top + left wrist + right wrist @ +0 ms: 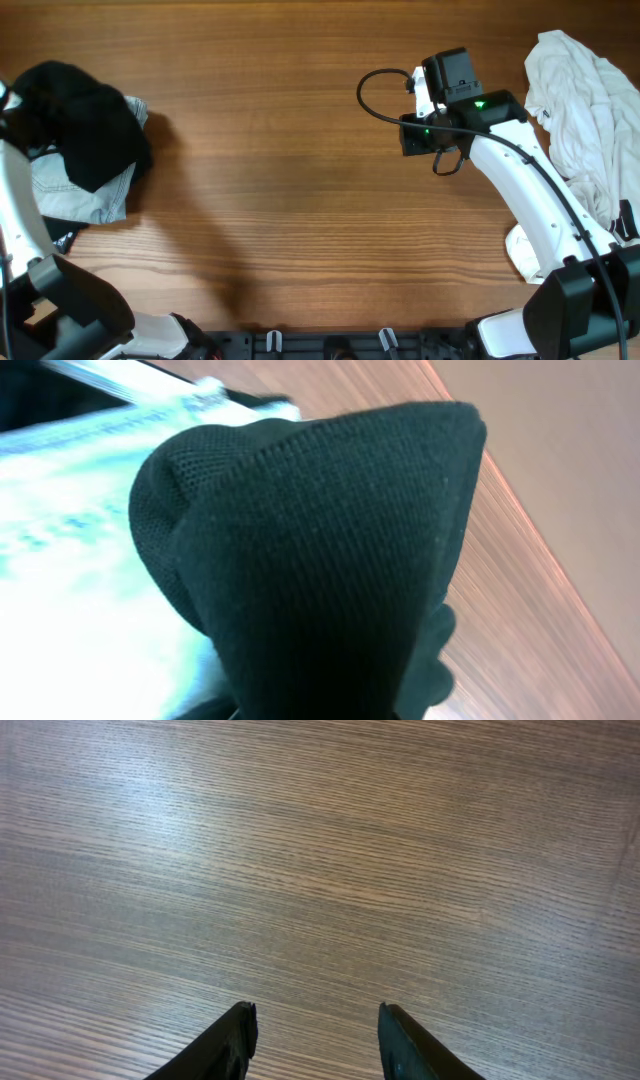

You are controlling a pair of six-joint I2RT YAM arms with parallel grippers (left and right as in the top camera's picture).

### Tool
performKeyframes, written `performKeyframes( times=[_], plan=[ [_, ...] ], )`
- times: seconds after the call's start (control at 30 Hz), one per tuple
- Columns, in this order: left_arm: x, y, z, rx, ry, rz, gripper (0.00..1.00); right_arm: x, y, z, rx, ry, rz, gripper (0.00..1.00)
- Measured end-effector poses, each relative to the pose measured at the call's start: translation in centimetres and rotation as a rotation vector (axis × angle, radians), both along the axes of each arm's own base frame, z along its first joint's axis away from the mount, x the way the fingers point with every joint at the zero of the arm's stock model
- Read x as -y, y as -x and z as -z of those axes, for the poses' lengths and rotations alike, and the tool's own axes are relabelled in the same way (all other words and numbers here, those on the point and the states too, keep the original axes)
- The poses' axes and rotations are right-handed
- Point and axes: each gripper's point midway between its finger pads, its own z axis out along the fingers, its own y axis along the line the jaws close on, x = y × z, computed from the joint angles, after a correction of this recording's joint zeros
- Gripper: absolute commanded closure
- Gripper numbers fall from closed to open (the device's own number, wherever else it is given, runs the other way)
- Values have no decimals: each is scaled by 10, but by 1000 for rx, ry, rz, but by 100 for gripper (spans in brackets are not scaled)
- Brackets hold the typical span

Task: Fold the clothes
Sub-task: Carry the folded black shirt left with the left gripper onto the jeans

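one black t-shirt [85, 115] lies bunched on pale blue jeans [75, 195] at the left edge of the table [300, 220]; white shirts [580, 110] are heaped at the far right. the left hand is closed, its fingers hidden behind a peak of black cloth that it appears to pinch. let go of the shirt on top of the jeans at the left edge. the right hand [315, 1010] hovers over bare table, fingers apart and empty.

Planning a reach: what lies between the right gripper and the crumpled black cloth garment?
Overhead view: bare wooden tabletop only, between right gripper and crumpled black cloth garment.
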Motion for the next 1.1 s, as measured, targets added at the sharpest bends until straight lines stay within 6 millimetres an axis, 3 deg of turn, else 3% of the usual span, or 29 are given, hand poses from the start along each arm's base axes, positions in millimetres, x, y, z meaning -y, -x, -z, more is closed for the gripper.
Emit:
performKeyframes(
  times=[0.13, 0.17, 0.33, 0.4, 0.47, 0.53, 0.6, 0.67, 0.73, 0.8, 0.9, 0.93, 1.03, 1.1],
  plan=[
    [-38, 13, 6, -15, -37, -104, 9, 0, 0, 0, 0, 0, 0, 55],
    [-44, 14, 8, -21, -48, -122, 0, 0, 0, 0, -1, 0, 0, 55],
    [-94, 33, 0, 19, -101, -266, 0, 1, 3, 1, -14, 4, 0, 55],
    [-100, 37, -12, 49, -120, -282, 0, 1, 3, 1, -13, 4, 0, 55],
    [-90, 31, -39, 122, -145, -236, 0, 0, 2, 1, -8, 2, 0, 55],
    [-61, 22, -75, 213, -170, -137, 0, 0, -1, 0, 3, -1, 1, 55],
    [-31, 14, -95, 260, -166, -48, 0, 0, -1, 0, 4, -4, 7, 55],
    [6, -1, -95, 265, -128, 61, 0, 0, -1, 0, 2, -7, 16, 55],
    [22, -14, -79, 238, -90, 114, 0, 0, -1, 0, -1, -8, 19, 55],
    [28, -27, -47, 179, -38, 143, 0, 0, 1, 0, -5, -7, 21, 55],
    [24, -35, 16, 51, 55, 139, 0, 0, 2, 1, -11, -5, 21, 55],
    [21, -34, 46, -12, 97, 131, 0, 1, 3, 1, -14, -4, 21, 55],
    [12, -29, 107, -126, 171, 104, 0, 1, 3, 1, -14, -4, 21, 55],
    [1, -26, 128, -153, 203, 83, 0, 1, 4, 2, -21, -2, 21, 55]
  ],
)
